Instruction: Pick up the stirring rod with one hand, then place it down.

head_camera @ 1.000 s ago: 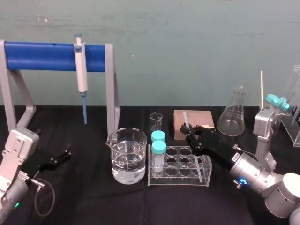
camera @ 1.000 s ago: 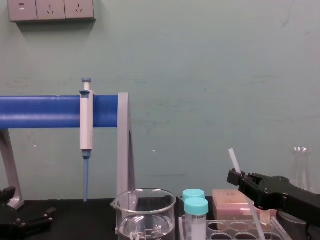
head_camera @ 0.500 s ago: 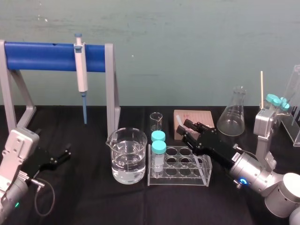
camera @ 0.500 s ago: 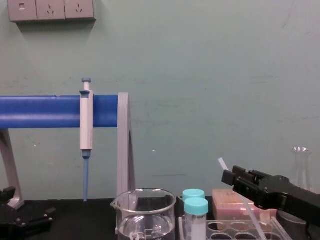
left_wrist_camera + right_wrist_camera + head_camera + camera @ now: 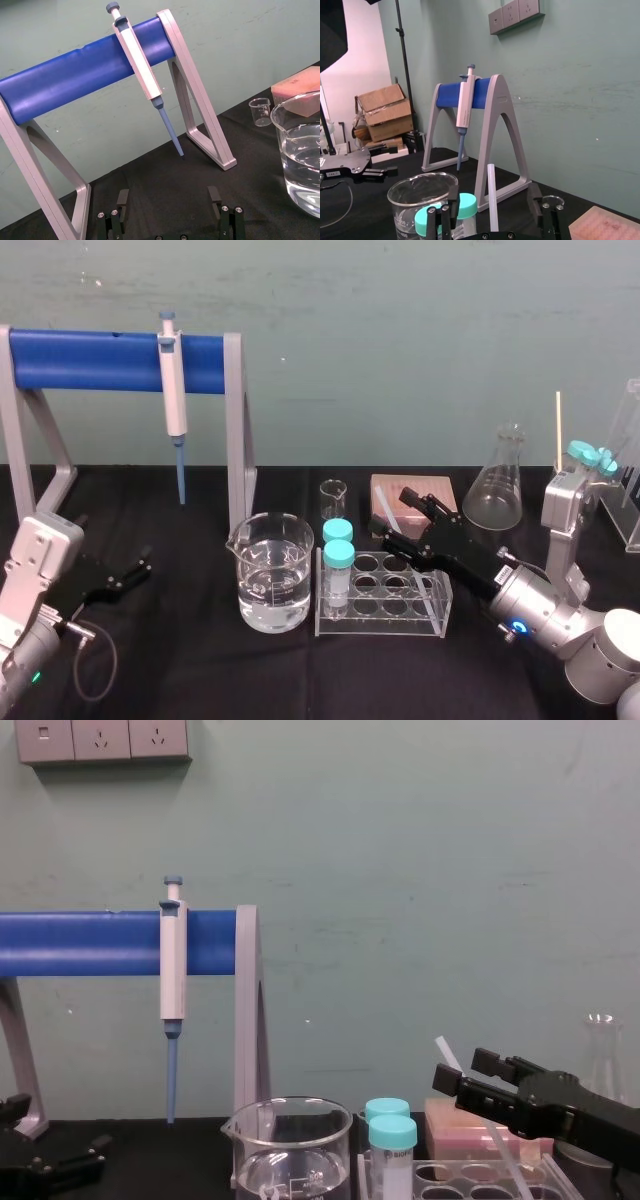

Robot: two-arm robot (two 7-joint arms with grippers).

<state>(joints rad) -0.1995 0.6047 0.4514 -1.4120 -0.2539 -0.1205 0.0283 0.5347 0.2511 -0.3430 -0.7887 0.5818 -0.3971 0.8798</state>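
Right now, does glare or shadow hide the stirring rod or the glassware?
Head view: even light; small highlights on the beaker rim and water; the stirring rod reads pale over the pink box, between the open jaws of the right gripper. Chest view: the rod stands out, glare-free, against the wall. Left wrist view: the parked left gripper casts no visible shadow on the black cloth.

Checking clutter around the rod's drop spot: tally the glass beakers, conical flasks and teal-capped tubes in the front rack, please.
Clear glass beakers: 2 (large one with water, small one)
Clear glass conical flask: 1
Teal-capped tubes in the clear plastic rack: 2
Total: 5
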